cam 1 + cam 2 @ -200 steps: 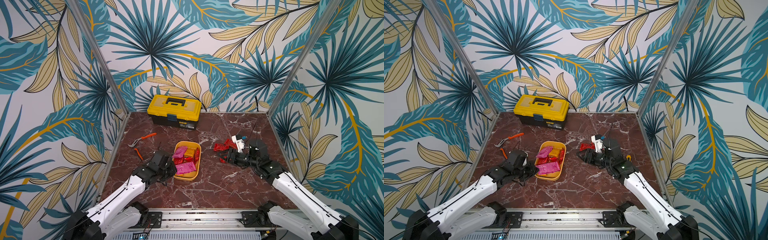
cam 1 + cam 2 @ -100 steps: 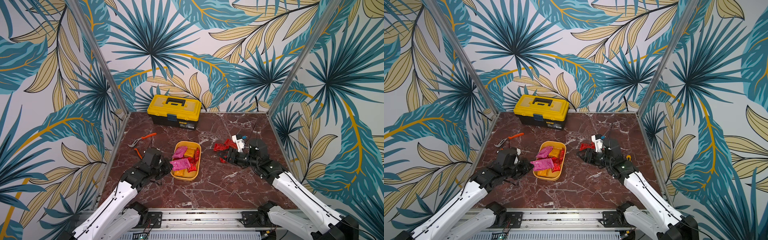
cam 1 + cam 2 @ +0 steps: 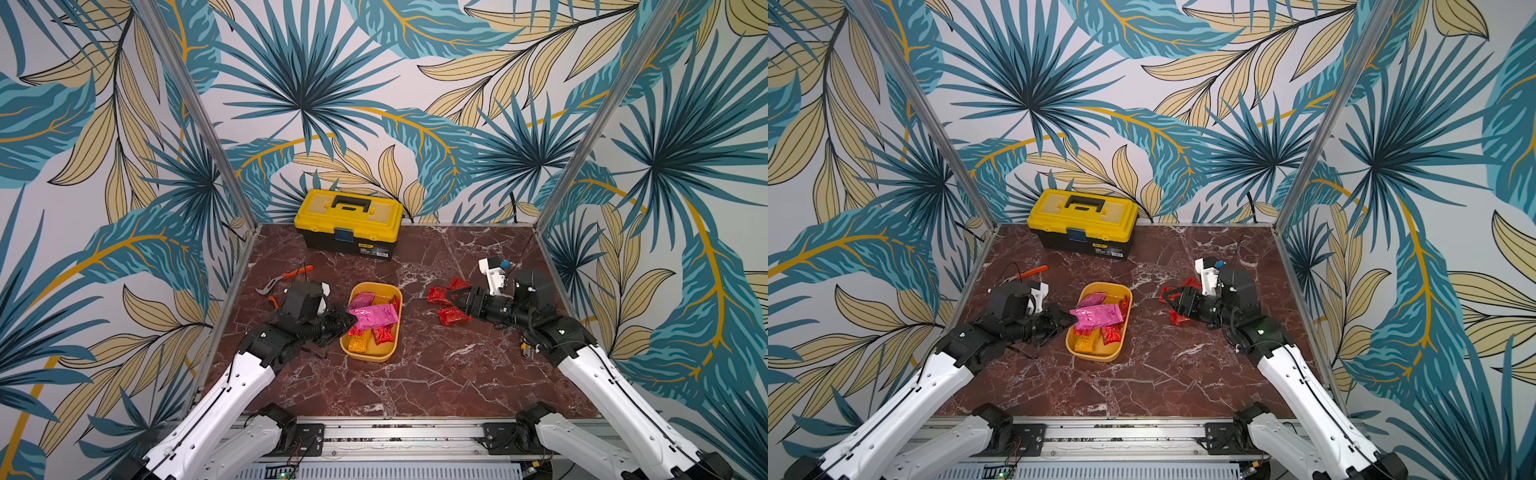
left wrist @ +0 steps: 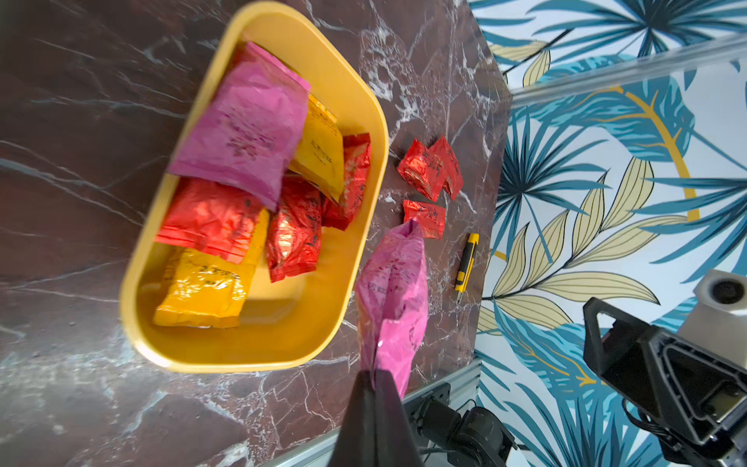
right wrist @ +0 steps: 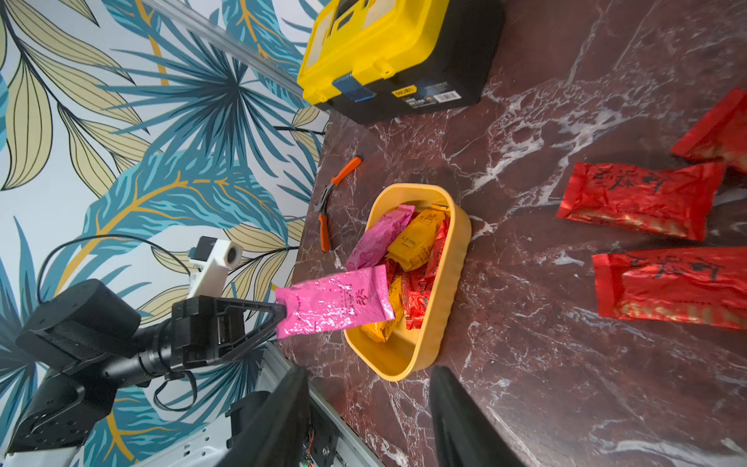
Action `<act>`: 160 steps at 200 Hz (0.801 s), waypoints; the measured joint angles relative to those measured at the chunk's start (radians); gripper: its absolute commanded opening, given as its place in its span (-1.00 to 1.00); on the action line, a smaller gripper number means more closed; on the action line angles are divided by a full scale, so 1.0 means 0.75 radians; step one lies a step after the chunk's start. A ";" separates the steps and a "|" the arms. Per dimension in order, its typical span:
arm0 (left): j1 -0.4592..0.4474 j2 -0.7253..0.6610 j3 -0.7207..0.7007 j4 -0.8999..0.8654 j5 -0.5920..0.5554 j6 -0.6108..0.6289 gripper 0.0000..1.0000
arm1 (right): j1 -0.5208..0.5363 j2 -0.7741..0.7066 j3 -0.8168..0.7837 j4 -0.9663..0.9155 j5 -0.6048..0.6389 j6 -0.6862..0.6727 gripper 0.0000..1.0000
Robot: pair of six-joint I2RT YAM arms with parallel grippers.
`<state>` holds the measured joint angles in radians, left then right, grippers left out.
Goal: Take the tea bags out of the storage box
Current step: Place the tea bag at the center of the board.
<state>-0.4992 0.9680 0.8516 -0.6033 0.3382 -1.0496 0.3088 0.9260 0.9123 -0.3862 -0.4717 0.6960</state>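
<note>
1. Box (image 3: pixel 371 356) sits central on the worktop (image 3: pixel 436 374), with pink, yellow and red bags (image 3: pixel 381 333) inside.
2. Left gripper (image 3: pixel 350 322), clamped on a pink bag (image 3: pixel 372 316), holds it above the box.
3. Right gripper (image 3: pixel 451 298), part open and empty, hovers right of the box over red bags (image 3: pixel 454 316).

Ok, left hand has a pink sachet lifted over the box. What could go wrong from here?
1. The left hand pinches the pink sachet only by one short end; the slick foil may slip and drop back into the storage box.
2. The right hand, open, sits high over the red sachets on the table; a low move could scatter them.
</note>
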 measured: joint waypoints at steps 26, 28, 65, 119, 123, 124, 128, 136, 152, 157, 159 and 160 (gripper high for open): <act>-0.159 0.169 0.059 0.099 -0.011 -0.037 -1.00 | -0.130 -0.055 0.021 -0.056 -0.036 0.001 0.07; -0.173 0.186 0.065 0.112 -0.011 -0.042 -1.00 | -0.140 -0.062 0.023 -0.061 -0.038 0.000 0.07; -0.368 0.432 0.169 0.288 -0.044 -0.090 -1.00 | -0.262 -0.141 0.111 -0.166 -0.105 -0.003 0.07; -0.557 0.764 0.286 0.548 -0.130 -0.154 -1.00 | -0.284 -0.222 0.163 -0.248 -0.162 0.013 0.07; -0.569 0.798 0.298 0.567 -0.133 -0.161 -1.00 | -0.284 -0.224 0.163 -0.251 -0.164 0.015 0.07; -0.571 0.803 0.301 0.570 -0.133 -0.162 -1.00 | -0.284 -0.225 0.163 -0.252 -0.165 0.015 0.07; -0.581 0.836 0.313 0.588 -0.138 -0.166 -1.00 | -0.284 -0.226 0.163 -0.255 -0.167 0.016 0.07; -0.602 0.900 0.337 0.625 -0.145 -0.175 -1.00 | -0.285 -0.229 0.165 -0.261 -0.171 0.020 0.07; -0.632 1.012 0.376 0.677 -0.152 -0.196 -1.00 | -0.286 -0.228 0.170 -0.267 -0.176 0.024 0.07; -0.641 1.051 0.387 0.695 -0.153 -0.204 -1.00 | -0.286 -0.229 0.171 -0.268 -0.179 0.024 0.07; -0.643 1.059 0.390 0.699 -0.153 -0.205 -1.00 | -0.287 -0.229 0.172 -0.269 -0.180 0.024 0.07; -0.645 1.069 0.392 0.703 -0.153 -0.207 -1.00 | -0.287 -0.229 0.173 -0.270 -0.181 0.024 0.07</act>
<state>-0.9829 1.7695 1.1458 -0.0761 0.2234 -1.2045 0.0937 0.7540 1.0420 -0.5888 -0.6071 0.7143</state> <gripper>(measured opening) 0.060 0.537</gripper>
